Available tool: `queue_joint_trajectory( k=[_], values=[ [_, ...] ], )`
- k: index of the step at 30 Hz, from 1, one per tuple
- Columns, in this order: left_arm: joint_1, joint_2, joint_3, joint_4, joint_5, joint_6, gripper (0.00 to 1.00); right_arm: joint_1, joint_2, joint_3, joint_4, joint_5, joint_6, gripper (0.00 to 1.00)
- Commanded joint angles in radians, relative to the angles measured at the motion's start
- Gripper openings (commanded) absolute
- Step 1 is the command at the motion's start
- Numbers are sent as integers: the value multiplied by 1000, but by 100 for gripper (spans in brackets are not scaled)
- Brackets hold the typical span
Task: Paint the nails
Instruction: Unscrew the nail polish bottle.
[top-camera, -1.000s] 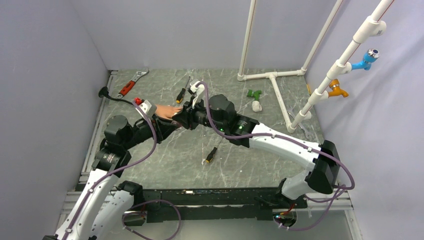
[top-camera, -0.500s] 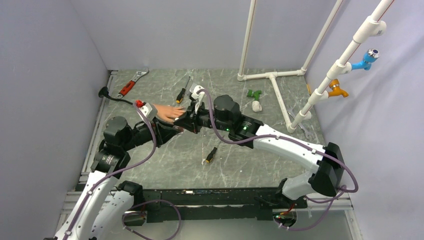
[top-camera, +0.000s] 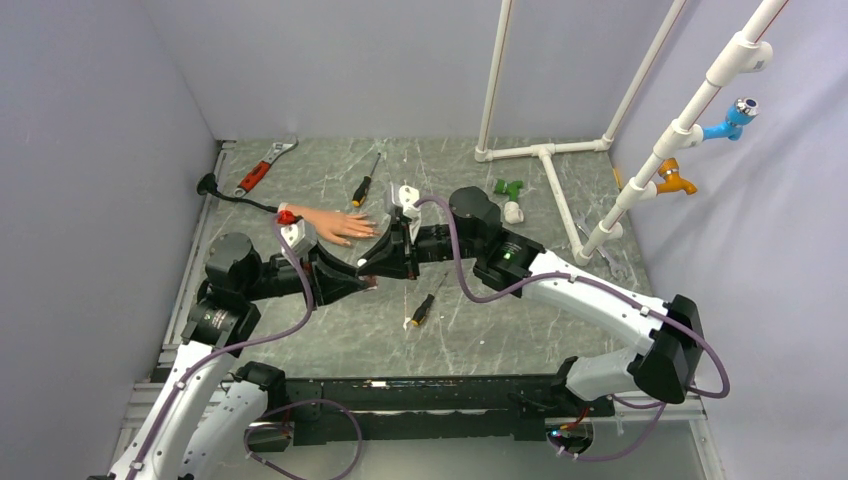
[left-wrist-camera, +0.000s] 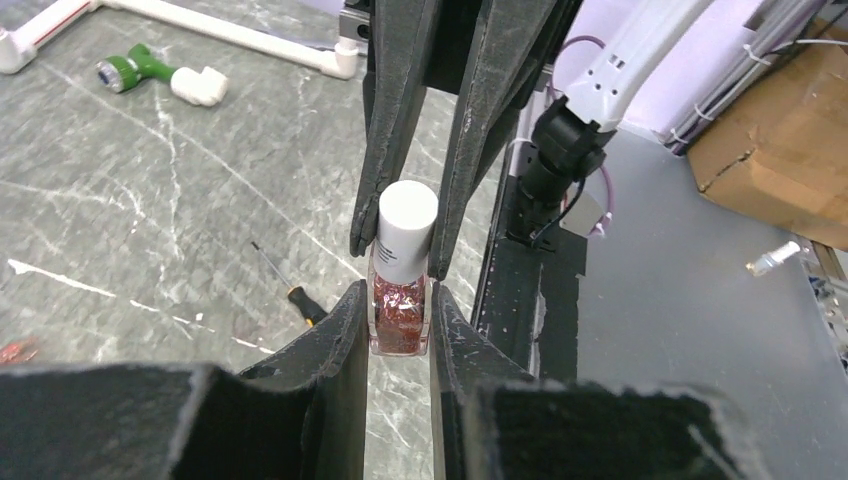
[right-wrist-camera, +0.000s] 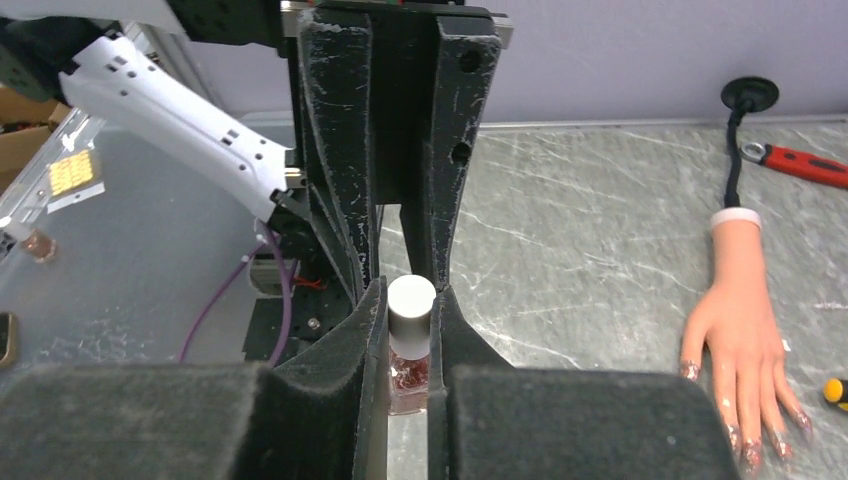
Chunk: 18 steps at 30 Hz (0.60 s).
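My left claw (left-wrist-camera: 398, 295) clamping glitter-red glass bottle (left-wrist-camera: 399, 322), my right claw (right-wrist-camera: 410, 295) pinching its white cap (left-wrist-camera: 407, 220) — nails (right-wrist-camera: 745, 440) of flesh-coloured rubber hand (right-wrist-camera: 738, 320) lying well apart.

The tiny fingernails (right-wrist-camera: 688, 370) of the flesh-coloured rubber mannequin hand (right-wrist-camera: 745, 320) show speckled reddish glitter. The hand lies flat, palm down, on the grey marbled table (right-wrist-camera: 600, 250), fingers slightly spread.
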Motion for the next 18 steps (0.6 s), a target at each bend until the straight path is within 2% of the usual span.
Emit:
queue_joint_trajectory(
  k=[1,4,6,8,13,15,17,18],
  values=[
    [-4,5,24,164,82,-2,0,34,-7,-13,-38,-160,-28,0],
    [-4,5,27,152,70,5,0,34,-6,-12,-48,-150,-28,0],
    [-5,4,26,150,65,8,0,35,-2,-11,-53,-146,-28,10],
    [-5,3,27,148,63,10,0,34,5,-13,-44,-149,-17,28],
    [-5,-4,26,140,50,18,0,33,6,-25,-10,-131,36,60],
    [-5,-8,26,133,36,22,0,32,-2,-36,12,-84,60,75],
    [-5,-10,29,123,14,31,0,35,-16,-45,30,-25,86,94],
    [-5,-9,31,111,-6,34,0,33,-24,-49,36,3,93,99]
  ],
)
